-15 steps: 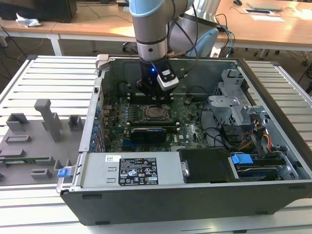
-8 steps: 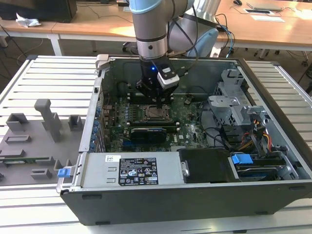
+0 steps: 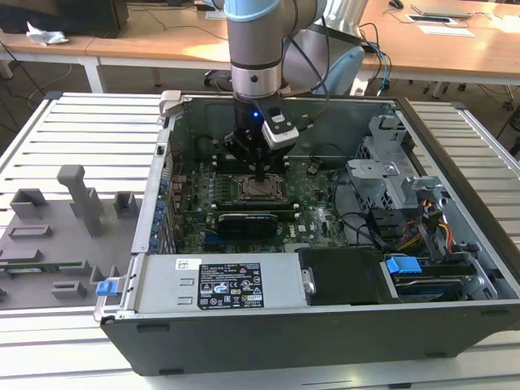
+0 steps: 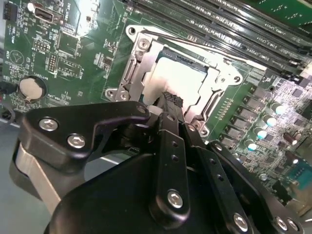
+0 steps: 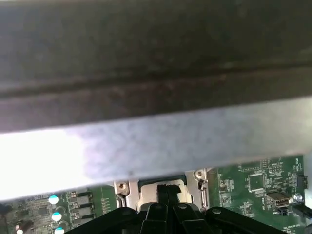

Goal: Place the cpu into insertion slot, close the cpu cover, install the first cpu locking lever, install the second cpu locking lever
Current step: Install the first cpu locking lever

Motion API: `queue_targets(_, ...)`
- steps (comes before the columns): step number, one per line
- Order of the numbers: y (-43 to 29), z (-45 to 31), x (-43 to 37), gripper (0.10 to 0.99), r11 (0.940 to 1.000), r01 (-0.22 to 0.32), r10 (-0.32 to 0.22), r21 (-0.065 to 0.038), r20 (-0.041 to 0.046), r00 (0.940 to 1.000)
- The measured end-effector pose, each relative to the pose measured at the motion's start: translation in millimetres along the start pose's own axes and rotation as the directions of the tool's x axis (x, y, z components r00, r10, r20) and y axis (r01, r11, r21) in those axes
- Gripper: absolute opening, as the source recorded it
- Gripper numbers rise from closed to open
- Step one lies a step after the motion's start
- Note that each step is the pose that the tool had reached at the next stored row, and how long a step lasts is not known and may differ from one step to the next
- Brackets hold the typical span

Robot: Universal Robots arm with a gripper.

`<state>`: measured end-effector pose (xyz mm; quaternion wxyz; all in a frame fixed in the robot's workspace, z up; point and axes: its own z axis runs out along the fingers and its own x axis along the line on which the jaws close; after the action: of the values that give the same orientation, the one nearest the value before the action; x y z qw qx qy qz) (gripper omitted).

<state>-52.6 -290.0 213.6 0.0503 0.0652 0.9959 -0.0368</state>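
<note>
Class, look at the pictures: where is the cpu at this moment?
The cpu lies in the insertion slot on the green board, framed by the cpu cover, with the gripper directly over it in the second wrist view.

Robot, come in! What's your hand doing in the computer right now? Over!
Tool shut, tips down on the cpu cover, near edge. Cover lying flat over the cpu in the insertion slot. Nothing in the way.

The black two-finger gripper (image 4: 168, 100) has its fingertips over the square black-bordered insertion slot (image 4: 183, 80), with the thin silvery metal cpu cover (image 4: 134, 73) framing the slot around them.
</note>
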Motion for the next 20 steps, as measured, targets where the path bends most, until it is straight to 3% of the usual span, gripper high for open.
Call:
queue_targets(7,-20.4,1.7,-2.6,0.106,1.0,0.0,0.0,0.0,0.0,1.0)
queue_targets(10,-23.7,1.3,-3.1,0.106,1.0,0.0,0.0,0.0,-0.0002,1.0)
queue_targets(14,-24.4,-9.2,-4.2,0.106,1.0,0.0,0.0,-0.001,0.0,1.0)
queue_targets(17,-25.4,-23.6,-5.8,0.106,1.0,0.0,0.0,-0.001,0.0002,1.0)
queue_targets(20,-25.5,-25.9,-6.0,0.106,1.0,0.0,0.0,-0.001,0.0003,1.0)
